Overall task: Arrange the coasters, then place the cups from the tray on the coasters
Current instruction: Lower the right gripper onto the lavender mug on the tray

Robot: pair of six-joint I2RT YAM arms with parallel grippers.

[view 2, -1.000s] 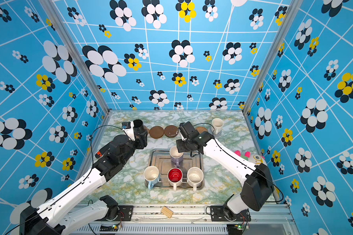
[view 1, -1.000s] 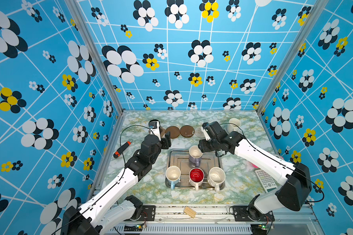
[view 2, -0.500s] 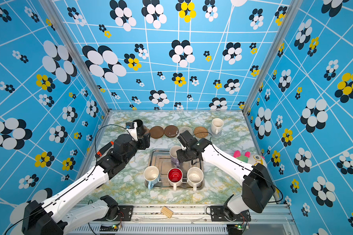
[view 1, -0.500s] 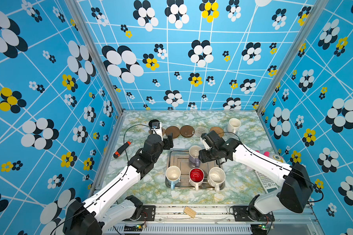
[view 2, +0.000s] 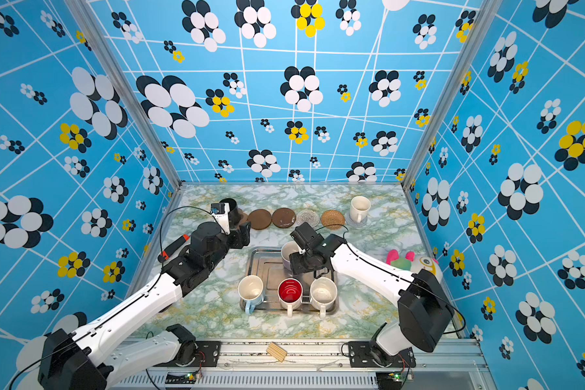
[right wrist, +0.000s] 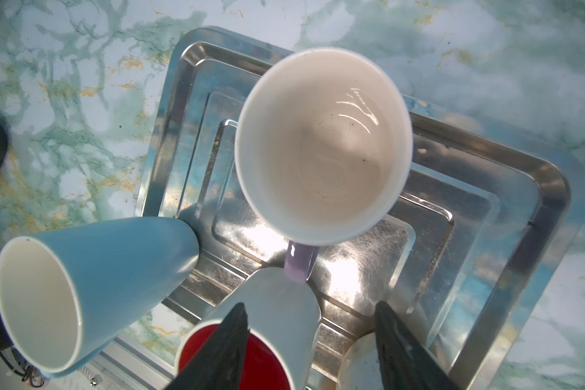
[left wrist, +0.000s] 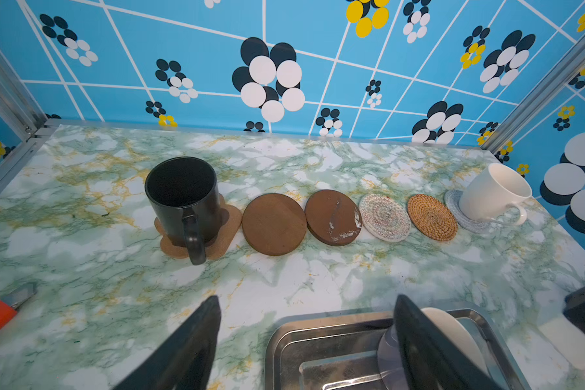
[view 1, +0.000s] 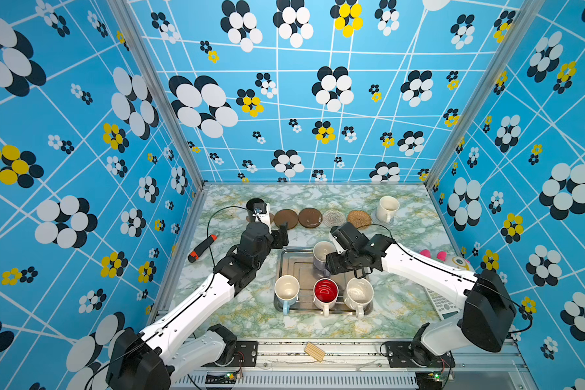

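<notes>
A black mug (left wrist: 179,184), cream mug (left wrist: 493,192), tan woven coaster (left wrist: 432,217) — blue flower-printed walls (left wrist: 318,50), green-veined marble table (left wrist: 284,280).

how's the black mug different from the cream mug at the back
Colour: the black mug is dark inside and out; the cream mug is pale throughout. Shape: the black mug has straight walls, the cream mug widens toward its rim. Place: the black mug stands on the brown paw-shaped coaster at the row's left end, the cream mug on the grey spiral coaster at its right end. Both stand upright and empty.
</notes>
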